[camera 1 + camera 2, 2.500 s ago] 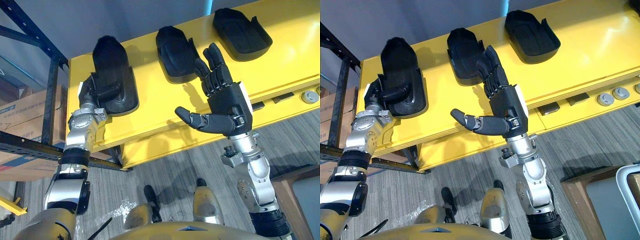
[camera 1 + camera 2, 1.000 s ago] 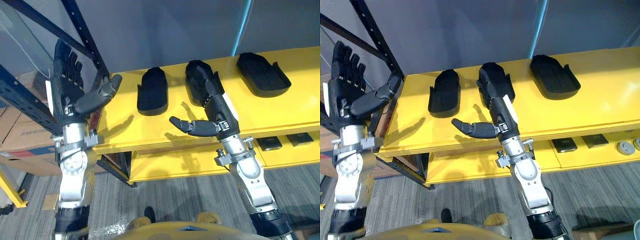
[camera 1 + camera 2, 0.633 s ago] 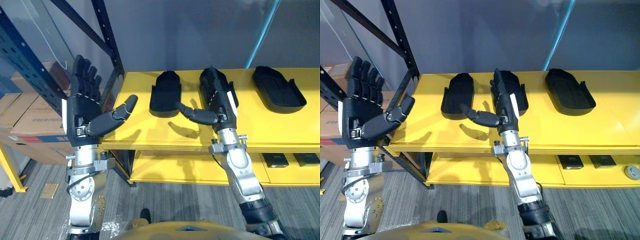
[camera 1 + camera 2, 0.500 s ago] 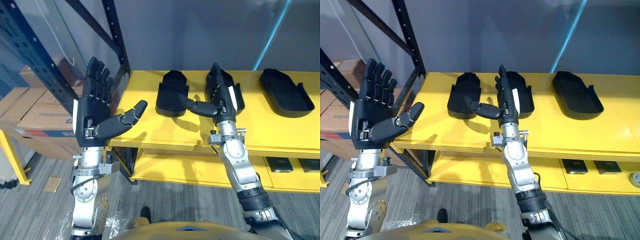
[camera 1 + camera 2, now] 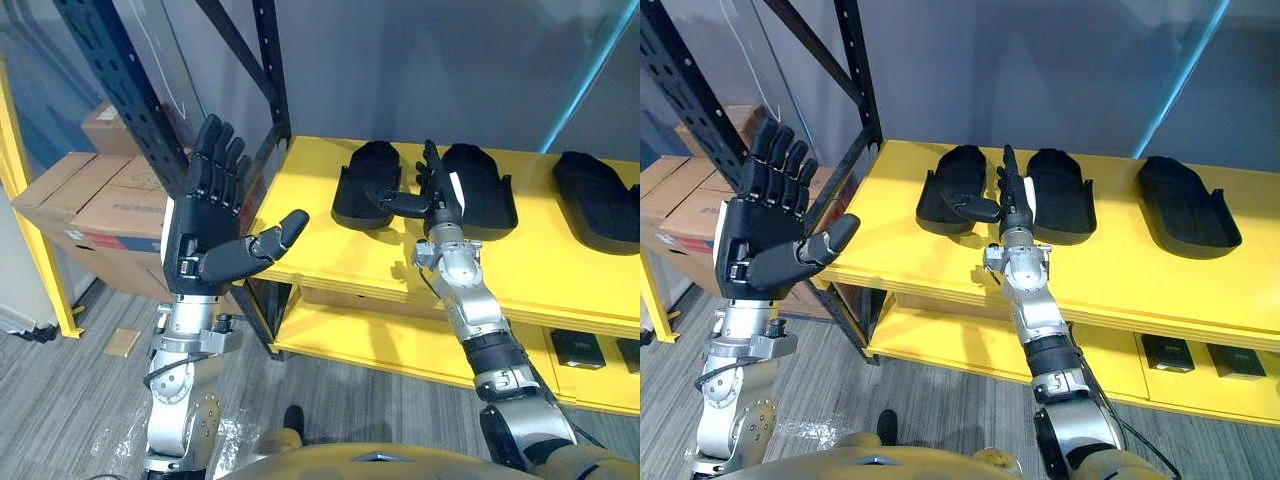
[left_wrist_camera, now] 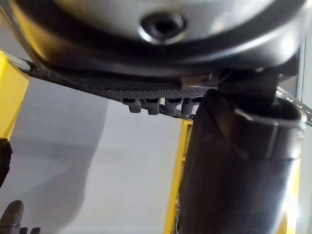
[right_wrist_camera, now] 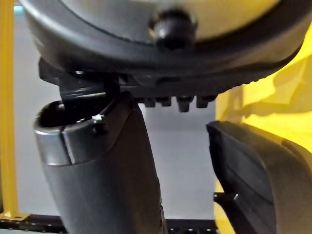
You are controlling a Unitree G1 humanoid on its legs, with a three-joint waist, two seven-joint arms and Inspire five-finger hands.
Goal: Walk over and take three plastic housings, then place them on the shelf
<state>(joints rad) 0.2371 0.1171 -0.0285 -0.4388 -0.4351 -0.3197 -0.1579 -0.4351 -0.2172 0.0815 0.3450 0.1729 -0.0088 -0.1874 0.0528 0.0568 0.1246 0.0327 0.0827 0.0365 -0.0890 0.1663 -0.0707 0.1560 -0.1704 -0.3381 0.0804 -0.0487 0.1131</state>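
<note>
Its left hand lifted off the leftmost housing and now raised open and empty, its right hand straight-fingered, holding nothing, beside it — all three plastic housings lie on the yellow shelf, the placing apparently done.

Looks like a warehouse or workshop — dark perforated steel racking, cardboard boxes beside it, a yellow two-level shelf, grey plank floor.
</note>
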